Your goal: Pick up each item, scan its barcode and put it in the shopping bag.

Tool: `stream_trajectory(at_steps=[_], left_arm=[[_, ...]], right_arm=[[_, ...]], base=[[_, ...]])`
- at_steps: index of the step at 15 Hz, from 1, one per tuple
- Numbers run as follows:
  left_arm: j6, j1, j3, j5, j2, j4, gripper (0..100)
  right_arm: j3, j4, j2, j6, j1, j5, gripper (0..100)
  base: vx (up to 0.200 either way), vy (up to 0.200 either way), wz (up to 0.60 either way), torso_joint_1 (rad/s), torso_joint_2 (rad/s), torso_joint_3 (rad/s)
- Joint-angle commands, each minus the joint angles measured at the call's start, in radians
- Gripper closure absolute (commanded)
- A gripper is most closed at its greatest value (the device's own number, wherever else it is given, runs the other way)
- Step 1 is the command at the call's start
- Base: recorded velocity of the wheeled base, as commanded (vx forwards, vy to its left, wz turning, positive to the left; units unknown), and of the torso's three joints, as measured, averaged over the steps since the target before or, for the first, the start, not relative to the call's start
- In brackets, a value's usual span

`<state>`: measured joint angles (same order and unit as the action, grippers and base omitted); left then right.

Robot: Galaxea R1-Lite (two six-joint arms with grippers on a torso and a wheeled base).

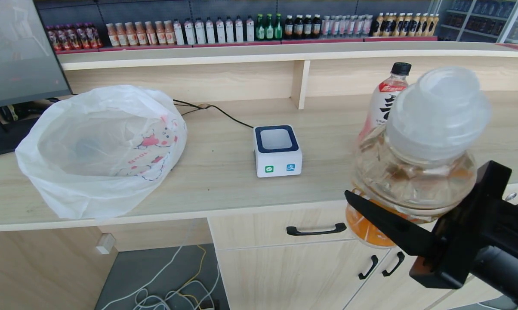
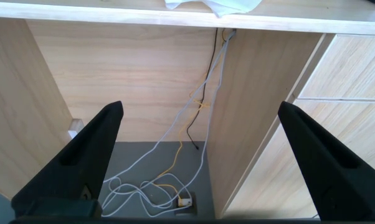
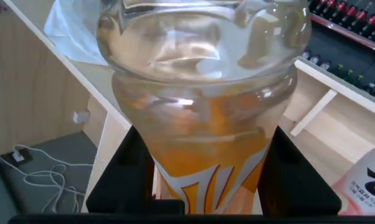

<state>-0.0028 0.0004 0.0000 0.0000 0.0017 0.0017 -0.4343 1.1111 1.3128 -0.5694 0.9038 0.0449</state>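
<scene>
Closest to me, the clear plastic bottle with pale cap and orange label [image 1: 414, 172] stands roughly upright, clamped between my right fingers [image 1: 383, 224]. From them, the white cube scanner with blue-rimmed window [image 1: 278, 150] lies leftward and beyond, on the counter [image 1: 224, 185]. My left fingers [image 2: 81, 168] hang apart, below it.

The wooden counter [image 1: 224, 172] bears a white shopping bag [image 1: 100, 150], a scanner [image 1: 278, 150], a cable [image 1: 229, 114] and an upright bottle [image 1: 386, 103].

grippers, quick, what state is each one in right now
Left gripper: open, holding nothing.
Right gripper: shut on the clear bottle.
</scene>
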Motion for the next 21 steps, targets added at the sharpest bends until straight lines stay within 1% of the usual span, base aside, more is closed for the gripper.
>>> stream_trajectory(at_steps=[1, 2, 3, 4, 5, 6, 8, 11, 13, 16, 18, 21], left_arm=[[0.000, 0.000, 0.000, 0.000, 0.000, 0.000, 0], [0.000, 0.001, 0.000, 0.000, 0.000, 0.000, 0], [0.000, 0.001, 0.000, 0.000, 0.000, 0.000, 0], [0.000, 0.000, 0.000, 0.000, 0.000, 0.000, 0], [0.000, 0.001, 0.000, 0.000, 0.000, 0.000, 0], [0.000, 0.000, 0.000, 0.000, 0.000, 0.000, 0], [0.000, 0.000, 0.000, 0.000, 0.000, 0.000, 0], [0.000, 0.001, 0.000, 0.000, 0.000, 0.000, 0], [0.000, 0.000, 0.000, 0.000, 0.000, 0.000, 0], [0.000, 0.000, 0.000, 0.000, 0.000, 0.000, 0], [0.000, 0.001, 0.000, 0.000, 0.000, 0.000, 0], [0.000, 0.000, 0.000, 0.000, 0.000, 0.000, 0]], right_arm=[[-0.080, 0.001, 0.123, -0.063, 0.130, 0.001, 100], [-0.098, 0.001, 0.154, -0.072, 0.173, 0.003, 100], [-0.118, 0.004, 0.186, -0.096, 0.199, -0.005, 100], [-0.109, 0.019, 0.204, -0.129, 0.221, -0.016, 100], [-0.043, 0.108, 0.215, -0.210, 0.294, -0.031, 100], [-0.027, 0.165, 0.227, -0.241, 0.314, -0.037, 100], [-0.040, 0.207, 0.266, -0.314, 0.306, -0.034, 100], [0.012, 0.326, 0.347, -0.452, 0.299, -0.034, 100], [0.046, 0.460, 0.441, -0.596, 0.293, -0.036, 100], [0.048, 0.460, 0.416, -0.689, 0.279, -0.036, 100], [0.040, 0.460, 0.388, -0.839, 0.277, -0.031, 100], [0.035, 0.460, 0.370, -0.914, 0.277, -0.022, 100]], base=[[0.000, 0.000, 0.00, 0.000, 0.00, 0.000], [0.000, 0.000, 0.00, 0.000, 0.00, 0.000], [0.000, 0.000, 0.00, 0.000, 0.00, 0.000], [0.000, 0.000, 0.00, 0.000, 0.00, 0.000], [0.000, 0.000, 0.00, 0.000, 0.00, 0.000], [0.000, 0.000, 0.00, 0.000, 0.00, 0.000], [0.000, 0.000, 0.00, 0.000, 0.00, 0.000], [0.000, 0.000, 0.00, 0.000, 0.00, 0.000], [0.000, 0.000, 0.00, 0.000, 0.00, 0.000], [0.000, 0.000, 0.00, 0.000, 0.00, 0.000], [0.000, 0.000, 0.00, 0.000, 0.00, 0.000], [0.000, 0.000, 0.00, 0.000, 0.00, 0.000]])
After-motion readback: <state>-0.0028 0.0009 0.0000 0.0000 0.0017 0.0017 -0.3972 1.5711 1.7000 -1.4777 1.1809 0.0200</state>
